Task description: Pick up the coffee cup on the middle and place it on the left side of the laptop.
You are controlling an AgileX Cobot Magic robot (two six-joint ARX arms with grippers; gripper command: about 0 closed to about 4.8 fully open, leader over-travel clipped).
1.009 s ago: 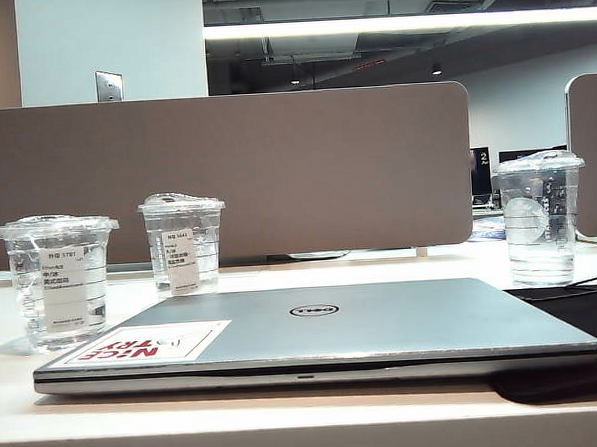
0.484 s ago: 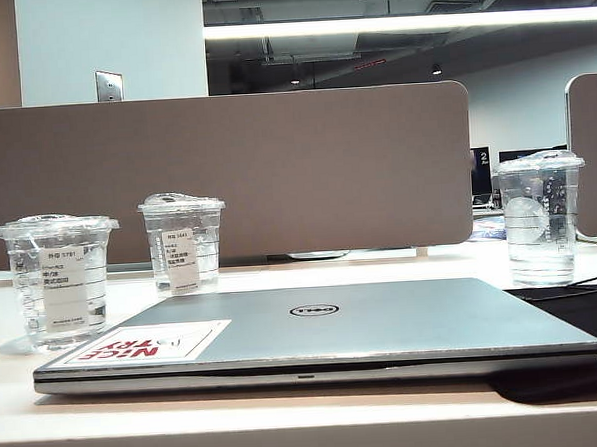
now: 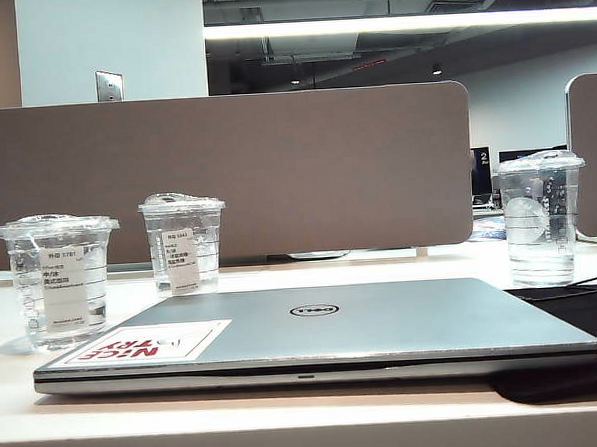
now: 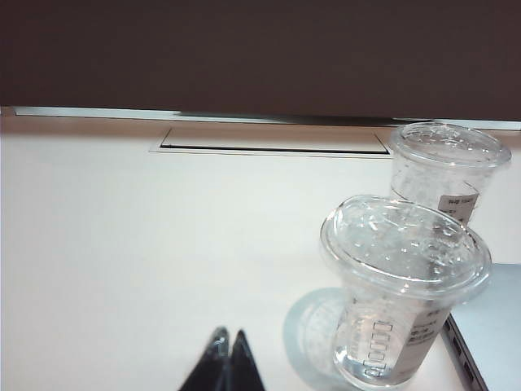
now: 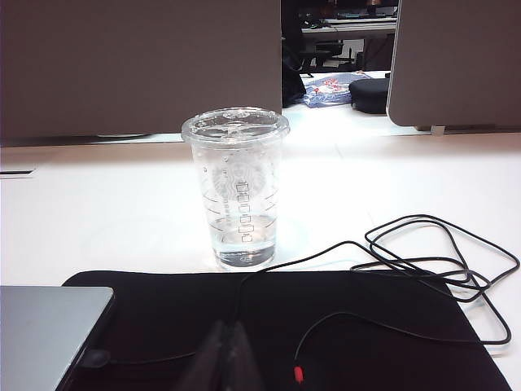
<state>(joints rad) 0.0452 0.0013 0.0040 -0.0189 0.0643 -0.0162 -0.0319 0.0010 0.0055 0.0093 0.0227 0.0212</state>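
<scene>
The coffee cup (image 3: 59, 281), short, clear and ribbed with a broad straight white label, stands on the table just left of the closed silver laptop (image 3: 384, 324). The left wrist view shows this coffee cup (image 4: 403, 293) beside the laptop's corner (image 4: 488, 326). My left gripper (image 4: 229, 336) is shut and empty, over bare table a short way to one side of the cup. My right gripper (image 5: 230, 330) is shut and empty too, above a black mat. Neither gripper shows in the exterior view.
A similar short cup (image 3: 183, 245) with a narrower tilted label stands behind, also seen as the farther cup (image 4: 444, 163). A taller clear cup (image 3: 542, 221) stands right of the laptop, at the mat's (image 5: 326, 326) far edge. A thin black cable (image 5: 423, 252) loops over the mat. A grey partition (image 3: 226, 177) closes the back.
</scene>
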